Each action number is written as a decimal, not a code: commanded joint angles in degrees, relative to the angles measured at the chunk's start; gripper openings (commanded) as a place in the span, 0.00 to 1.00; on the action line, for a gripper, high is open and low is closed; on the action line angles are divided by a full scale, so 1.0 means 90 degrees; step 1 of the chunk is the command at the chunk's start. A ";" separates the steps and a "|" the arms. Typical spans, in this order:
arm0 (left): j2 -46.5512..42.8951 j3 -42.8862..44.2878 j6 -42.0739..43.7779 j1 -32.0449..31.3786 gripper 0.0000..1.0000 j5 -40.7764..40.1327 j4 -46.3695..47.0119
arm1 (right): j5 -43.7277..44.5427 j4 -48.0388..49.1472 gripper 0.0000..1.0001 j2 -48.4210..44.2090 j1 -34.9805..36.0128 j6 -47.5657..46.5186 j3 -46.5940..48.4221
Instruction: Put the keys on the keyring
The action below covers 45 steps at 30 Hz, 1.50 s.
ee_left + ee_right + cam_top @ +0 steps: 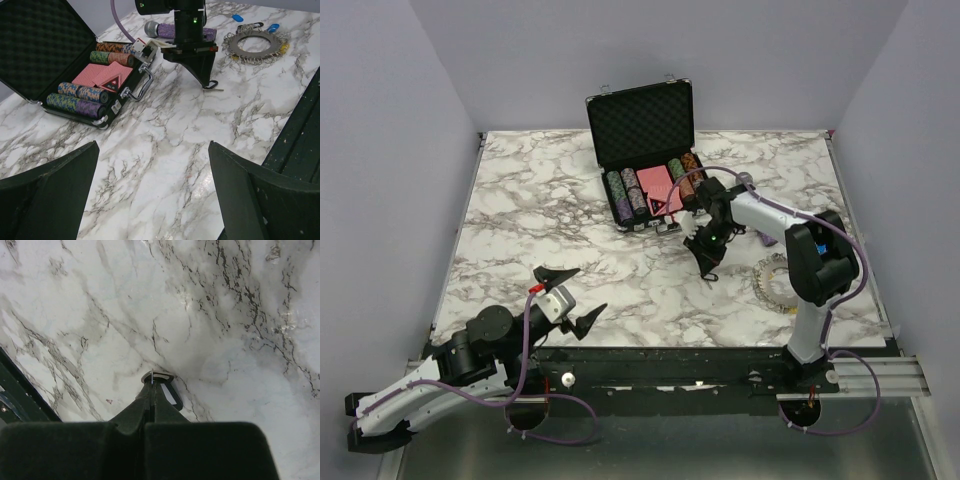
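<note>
R gripper (152,382): jaws fully closed, tips down on the marble table (520,220), centre-right of the top view. Looks to be pinching the black key (169,394) by its metal end. Black head sticks out beside the tip, low centre in the R wrist view. Grip is thin, can't confirm it's secure.

L gripper (582,295): jaws wide, holding nothing, lower left of top view, well apart from the work.

Keyring (241,46): flat on table, upper right of the L wrist view, near the R gripper but not touching. Fringe of small silver pieces all round. Blue keys (237,18) loose just beyond it. A yellow bit sits at its right edge.

Step in hand (my read): get the black key up and over to the ring.

How to do it well:
- Lift slow and check the key comes up with the tips. A tiny blade may pivot or slip.
- Keep the head clear of the fingers so the hole stays free.
- Bring the L gripper in to pin the ring, else it'll likely skate on the marble.
- Approach from the open table side, away from the chip case (50,50) and purple mic (159,30).
</note>
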 commanded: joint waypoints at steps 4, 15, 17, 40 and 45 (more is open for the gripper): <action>0.0030 -0.0037 0.0089 0.0053 0.99 0.0153 0.0012 | -0.0045 0.0097 0.00 0.0304 0.0168 0.0158 0.0187; 0.0040 -0.0047 0.0089 0.0082 0.99 0.0163 0.0021 | 0.0130 0.0106 0.00 0.0412 0.0315 0.0226 0.0266; 0.0040 -0.0057 0.0089 0.0082 0.99 0.0153 0.0012 | 0.0160 0.0116 0.01 0.0431 0.0353 0.0226 0.0285; 0.0050 -0.0047 0.0098 0.0102 0.99 0.0172 0.0012 | 0.0394 0.0155 0.17 0.0334 0.0520 0.0304 0.0285; 0.0050 -0.0057 0.0089 0.0102 0.99 0.0173 0.0002 | 0.0472 0.0155 0.23 0.0178 0.0520 0.0334 0.0246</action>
